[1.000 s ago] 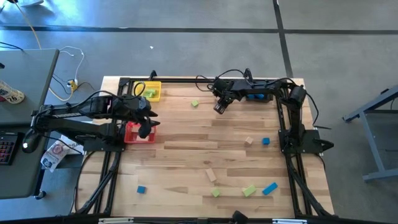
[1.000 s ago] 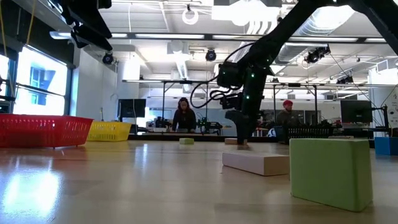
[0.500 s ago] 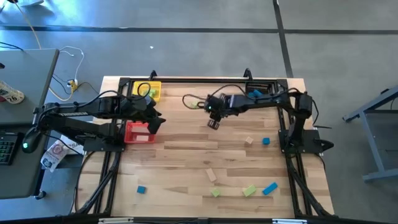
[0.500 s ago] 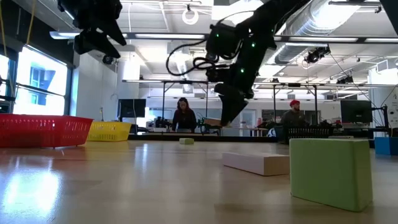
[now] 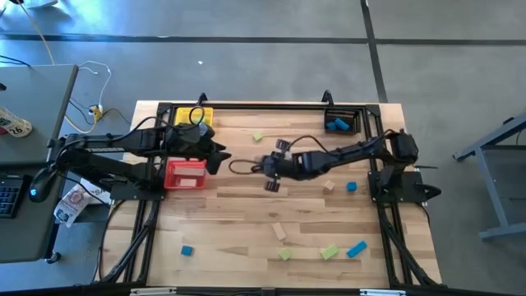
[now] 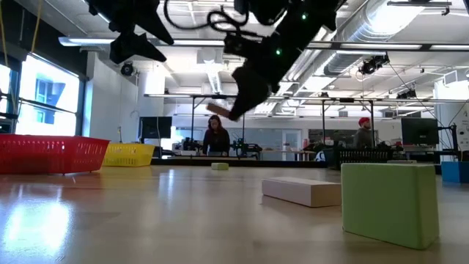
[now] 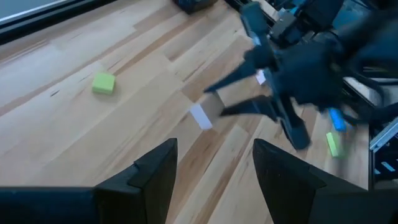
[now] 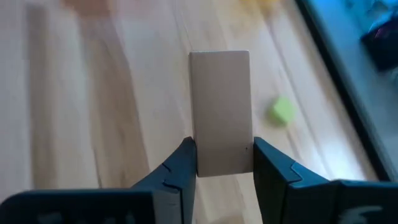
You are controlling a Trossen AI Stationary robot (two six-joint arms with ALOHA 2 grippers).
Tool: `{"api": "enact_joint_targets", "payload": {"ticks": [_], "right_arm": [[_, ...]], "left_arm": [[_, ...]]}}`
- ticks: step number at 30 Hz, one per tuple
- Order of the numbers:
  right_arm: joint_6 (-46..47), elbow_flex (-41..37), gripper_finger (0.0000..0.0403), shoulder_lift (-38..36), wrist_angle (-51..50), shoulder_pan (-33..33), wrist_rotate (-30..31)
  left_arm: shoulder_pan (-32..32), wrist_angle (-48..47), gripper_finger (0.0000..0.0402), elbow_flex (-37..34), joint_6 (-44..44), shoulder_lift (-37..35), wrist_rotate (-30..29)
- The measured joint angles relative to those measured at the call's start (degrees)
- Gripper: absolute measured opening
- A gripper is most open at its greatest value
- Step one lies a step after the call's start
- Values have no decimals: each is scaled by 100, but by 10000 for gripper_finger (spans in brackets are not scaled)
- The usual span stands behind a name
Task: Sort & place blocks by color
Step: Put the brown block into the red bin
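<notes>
We see the right gripper [image 5: 272,175] clamped on a tan wooden bar [image 8: 220,112], held above the table [image 5: 246,205] right of the red bin [image 5: 186,174]. Our left gripper [image 5: 215,156] hovers just beside that bin's right edge, fingers apart and apparently empty. Other blocks lie scattered farther right.

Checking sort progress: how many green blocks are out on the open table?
3. One green block lies by the far edge, and two more lie by the front edge. Others may sit in the yellow bin, which is partly under the left arm.
</notes>
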Motion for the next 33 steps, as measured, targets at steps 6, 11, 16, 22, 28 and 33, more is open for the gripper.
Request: {"api": "enact_joint_targets", "payload": {"ticks": [6, 11, 16, 22, 28, 33], "right_arm": [[-515, 0, 96, 0, 907, 372, 813], [-987, 0, 96, -5, 1592, 551, 1347], [-1444, 0, 96, -5, 1963, 600, 1585], [-1591, 0, 96, -5, 2037, 583, 1885], [-1706, 0, 96, -5, 2058, 583, 1938], [-1846, 2, 96, -5, 2063, 585, 2076]], "left_arm": [[0, 178, 197, 0, 15, 64, 0], [0, 346, 197, 0, 13, 118, 2], [-9, 720, 197, 2, 10, 323, 3], [-7, 1194, 197, 4, 15, 687, 60], [-9, 1666, 197, 4, 11, 1099, 237], [-9, 1910, 197, 4, 2, 1367, 348]]}}
